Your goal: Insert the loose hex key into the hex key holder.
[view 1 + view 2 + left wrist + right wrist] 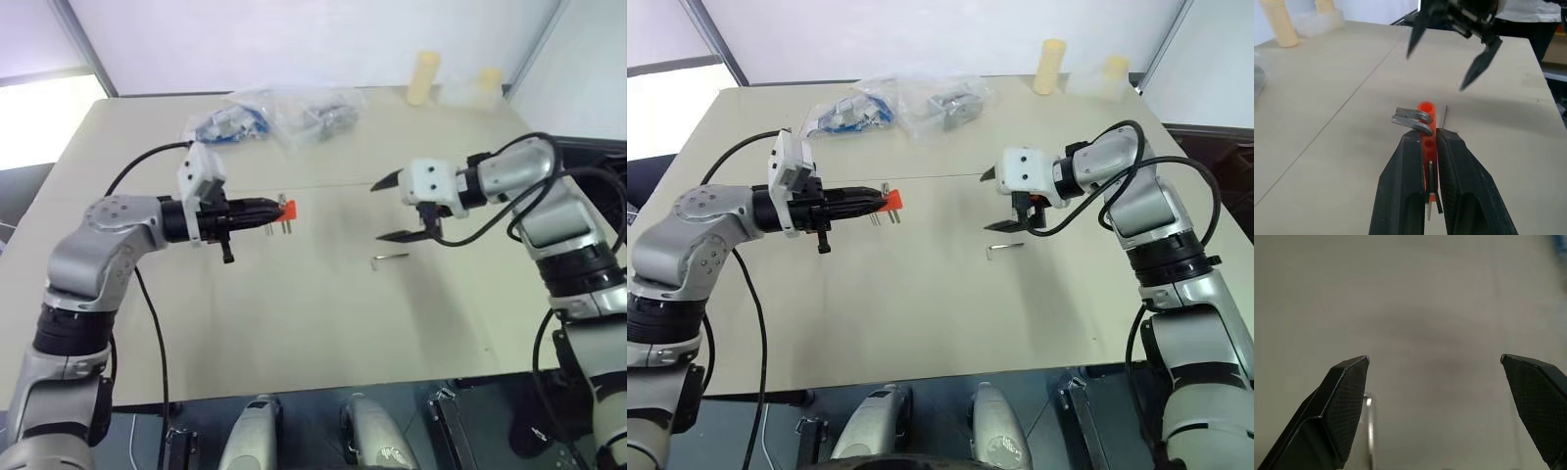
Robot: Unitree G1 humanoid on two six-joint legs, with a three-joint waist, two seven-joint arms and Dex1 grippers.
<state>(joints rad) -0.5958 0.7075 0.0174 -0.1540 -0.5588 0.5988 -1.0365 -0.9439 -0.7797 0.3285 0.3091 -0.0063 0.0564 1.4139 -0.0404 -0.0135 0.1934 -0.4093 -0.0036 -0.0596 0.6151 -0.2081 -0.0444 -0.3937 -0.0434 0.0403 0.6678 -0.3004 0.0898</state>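
You've got the hex key holder (287, 210) clamped in your left gripper (277, 211), held above the table. The loose hex key (388, 258) lies on the table just below your right gripper (394, 208), spread wide and empty. Pickup and insertion remain.

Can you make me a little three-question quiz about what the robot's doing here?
1. True or false: the left claw is shut on the hex key holder.
2. Where is the loose hex key? A) in the right claw, B) lying on the table, C) inside the clear bags.
3. Fill the gap: the right claw hangs above the table with its jaws wide ____.

Key:
1. True. The red-orange holder sits pinched between the black fingers, held above the table.
2. B. It lies flat on the table, just below the right claw, untouched.
3. Open. Nothing is between its fingers.
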